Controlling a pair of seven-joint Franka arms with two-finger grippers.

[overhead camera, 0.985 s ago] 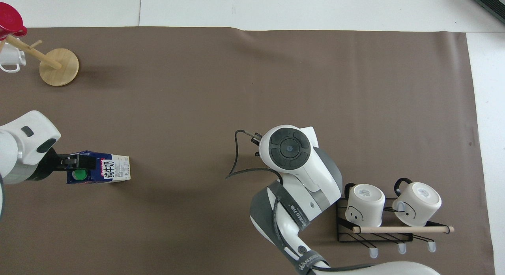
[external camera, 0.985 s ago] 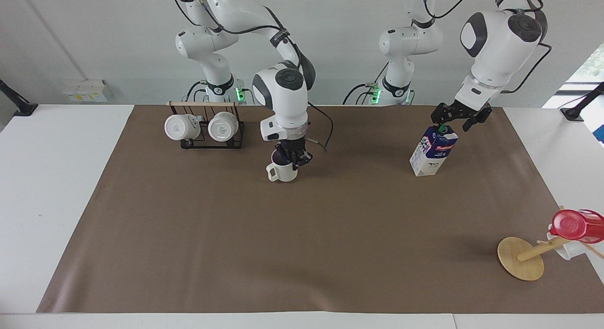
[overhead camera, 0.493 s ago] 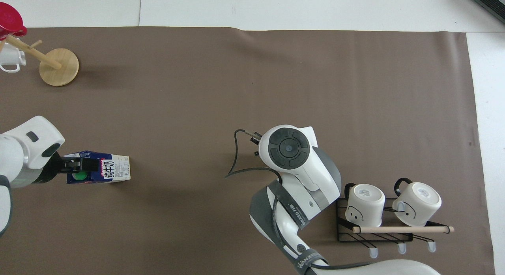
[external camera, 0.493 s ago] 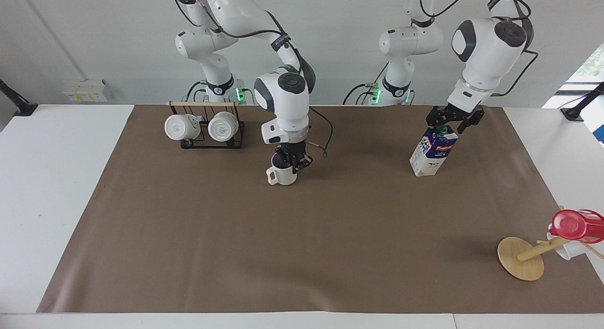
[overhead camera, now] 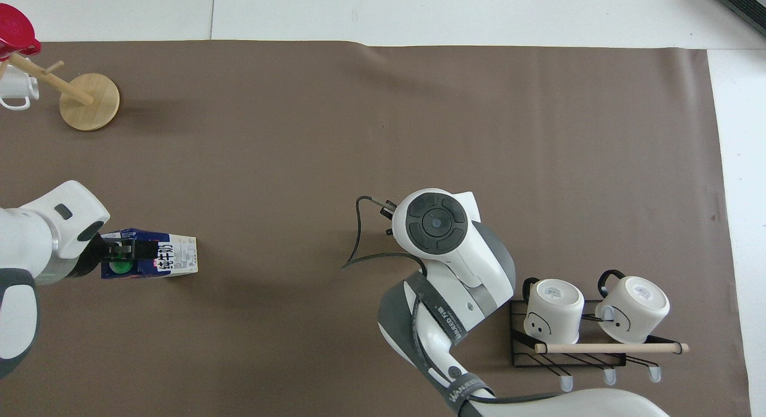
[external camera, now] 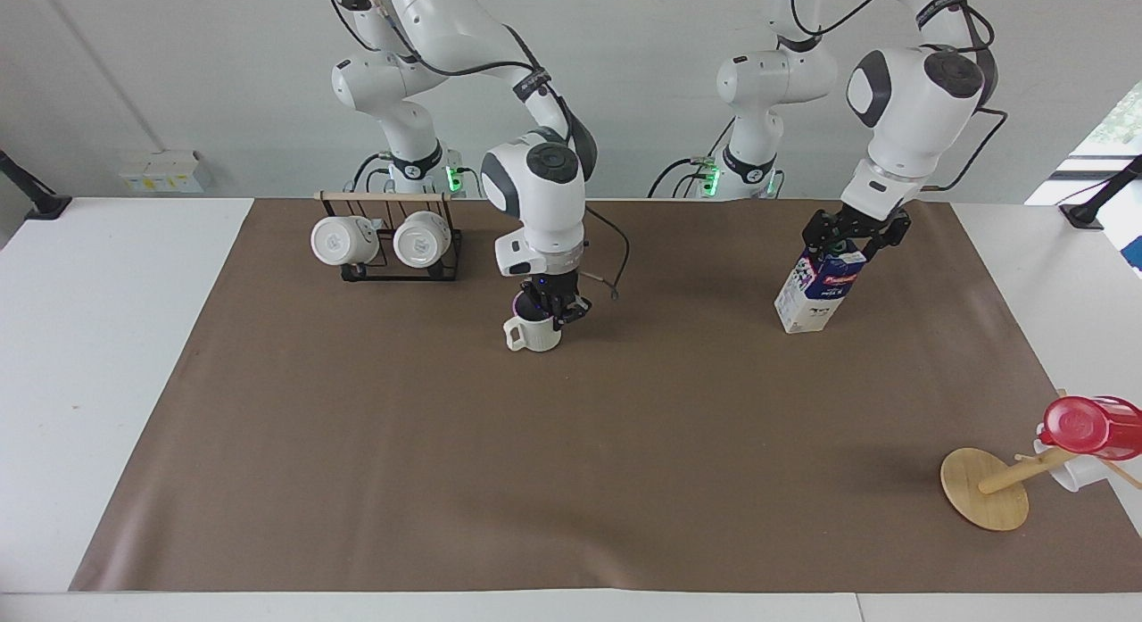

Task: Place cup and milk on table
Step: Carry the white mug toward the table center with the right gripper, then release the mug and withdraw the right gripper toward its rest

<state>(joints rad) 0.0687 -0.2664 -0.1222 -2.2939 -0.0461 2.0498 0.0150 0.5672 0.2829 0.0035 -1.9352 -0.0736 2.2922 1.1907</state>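
Left gripper (external camera: 846,238) lower now (milk (external camera: 819,288) standing free)

We see a matt brown paper sheet (external camera: 571,461) on the table (external camera: 98,354), whose bare margins look smooth, white and faintly shiny. The cup (external camera: 535,332) looks like smooth white ceramic with a glossy finish. The milk (external camera: 819,287) is a printed cardboard carton with a slight sheen and a green plastic cap (overhead camera: 121,265). Two glossy white ceramic mugs (external camera: 382,240) hang on a thin black metal wire rack (external camera: 451,258) topped by a pale wooden rod (overhead camera: 610,347). At the sheet's four o'clock corner in the facing view, a smooth light wooden stand (external camera: 985,490) carries a translucent red plastic cup (external camera: 1084,426). The arms have glossy white plastic shells (external camera: 910,95).
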